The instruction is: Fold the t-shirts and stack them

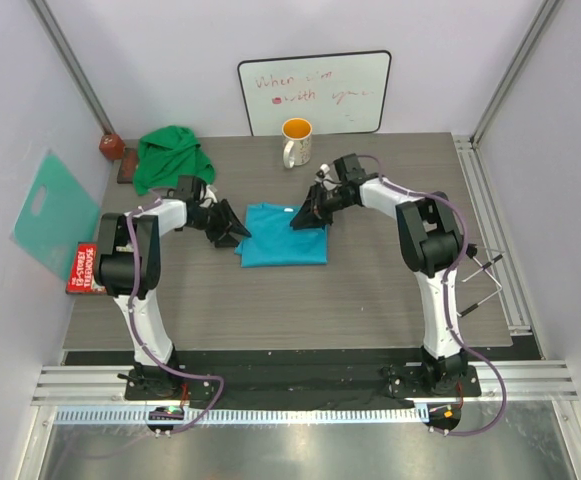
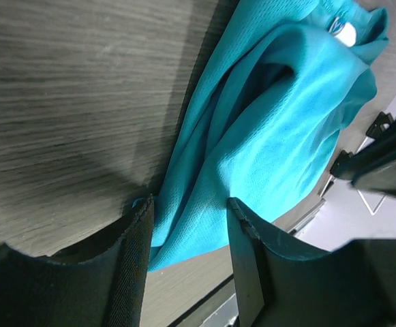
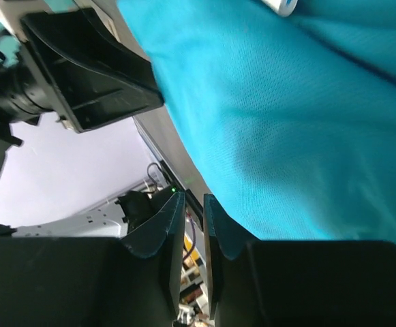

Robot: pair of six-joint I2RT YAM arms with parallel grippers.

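Near edge: both arm bases are sitting at the front of the table (image 1: 270, 310), and a red box (image 1: 83, 268) is lying at the table's left side. Past it, a mint plastic sheet (image 1: 55, 210) is leaning on the left wall.

Mid table: the turquoise t-shirt (image 1: 285, 243) is lying flat as a rough rectangle between the two arms and looks folded.

The left gripper (image 1: 232, 232) is sitting low at the shirt's left edge. In the left wrist view, the left gripper (image 2: 189, 211) is standing with its jaws well apart. The edge of the turquoise t-shirt (image 2: 272, 122) is lying loose in the gap and is not pinched. A white tag (image 2: 345, 32) is showing at the shirt's far end.

The right gripper (image 1: 305, 215) is hanging over the shirt's far right corner. In the right wrist view, the right gripper (image 3: 193, 203) is showing only a narrow slit between its fingers (image 3: 172, 218). Nothing is in that slit. The turquoise t-shirt (image 3: 286, 122) is running just beside the fingers, not between them.

Far side: the green t-shirt (image 1: 173, 155) is lying bunched in a heap at the far left corner, well apart from the turquoise one and unfolded. A mug (image 1: 296, 142) is standing upright at the far middle. A whiteboard (image 1: 315, 92) is leaning on the back wall behind it.
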